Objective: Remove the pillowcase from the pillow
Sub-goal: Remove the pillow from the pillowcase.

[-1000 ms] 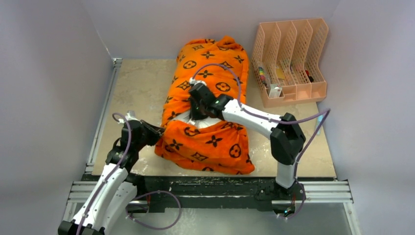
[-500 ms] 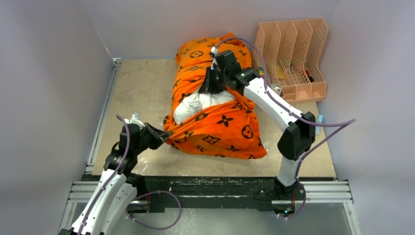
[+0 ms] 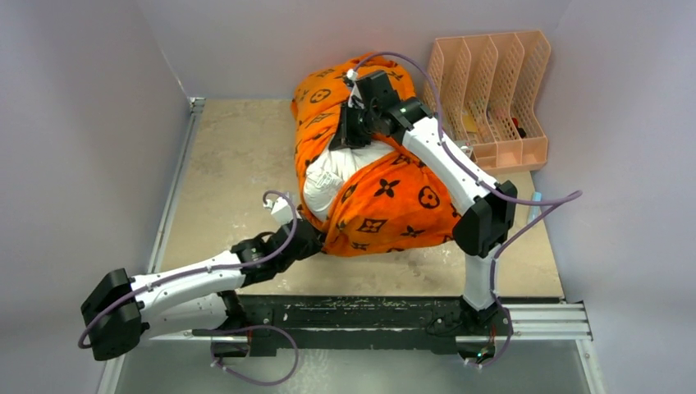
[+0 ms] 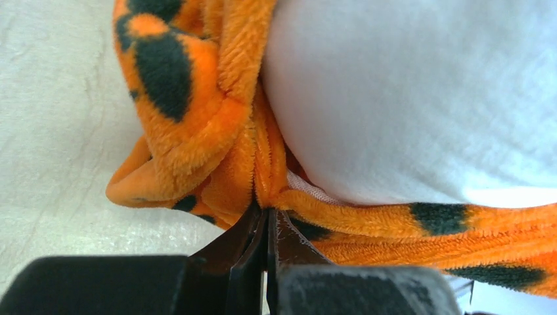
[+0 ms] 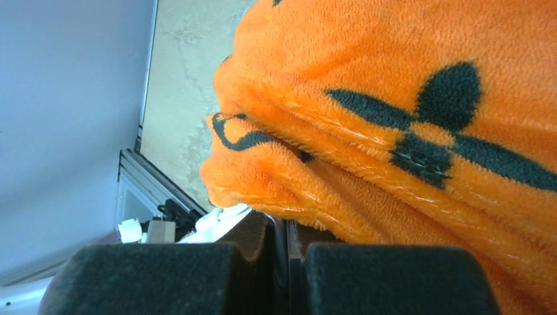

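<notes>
The bright-orange plush pillowcase (image 4: 197, 131) is thick, fuzzy cloth, while the plain white pillow (image 4: 407, 98) is smooth matt fabric. The pale beige tabletop (image 3: 230, 164) looks matt and stone-veined, and the peach file rack (image 3: 492, 66) is perforated plastic.

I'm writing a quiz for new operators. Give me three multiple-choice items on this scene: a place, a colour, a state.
1. Where is the peach organiser? A) far right B) near left C) centre front
2. The pillowcase motifs are: A) blue B) black C) green
3. The left gripper is: A) open B) out of view C) shut on the pillowcase
A: it stands far back on the right. B: black flowers on orange. C: its jaws pinch the orange edge.
</notes>
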Action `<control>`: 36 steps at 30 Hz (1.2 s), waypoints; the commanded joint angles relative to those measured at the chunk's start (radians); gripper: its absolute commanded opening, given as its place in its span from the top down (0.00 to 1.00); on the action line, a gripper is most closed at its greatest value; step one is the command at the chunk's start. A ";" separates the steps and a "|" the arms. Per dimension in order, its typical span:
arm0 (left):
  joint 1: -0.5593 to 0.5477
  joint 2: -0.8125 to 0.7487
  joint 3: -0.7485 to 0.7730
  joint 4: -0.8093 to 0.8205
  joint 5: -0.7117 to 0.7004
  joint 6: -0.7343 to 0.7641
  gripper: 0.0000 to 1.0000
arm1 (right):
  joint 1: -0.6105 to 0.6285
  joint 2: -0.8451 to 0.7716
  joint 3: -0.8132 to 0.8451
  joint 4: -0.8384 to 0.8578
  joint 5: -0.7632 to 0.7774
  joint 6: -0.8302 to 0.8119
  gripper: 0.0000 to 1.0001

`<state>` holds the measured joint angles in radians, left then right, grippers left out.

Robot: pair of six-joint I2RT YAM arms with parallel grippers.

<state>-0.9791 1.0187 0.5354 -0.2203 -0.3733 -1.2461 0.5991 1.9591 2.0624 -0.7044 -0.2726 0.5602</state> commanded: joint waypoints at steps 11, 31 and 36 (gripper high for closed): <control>-0.104 0.067 0.085 0.089 0.000 0.165 0.48 | 0.054 -0.082 -0.039 0.221 0.230 -0.117 1.00; 0.072 -0.216 0.269 -0.130 -0.105 0.006 0.20 | 0.010 -0.302 -0.441 0.357 0.200 -0.088 1.00; 0.072 -0.181 0.200 0.033 -0.155 -0.190 0.19 | 0.010 -0.323 -0.447 0.360 0.196 -0.086 1.00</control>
<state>-0.9100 0.8093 0.7868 -0.3569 -0.4633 -1.2510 0.6388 1.6985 1.6073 -0.4980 -0.1177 0.4667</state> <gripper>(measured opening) 0.805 0.034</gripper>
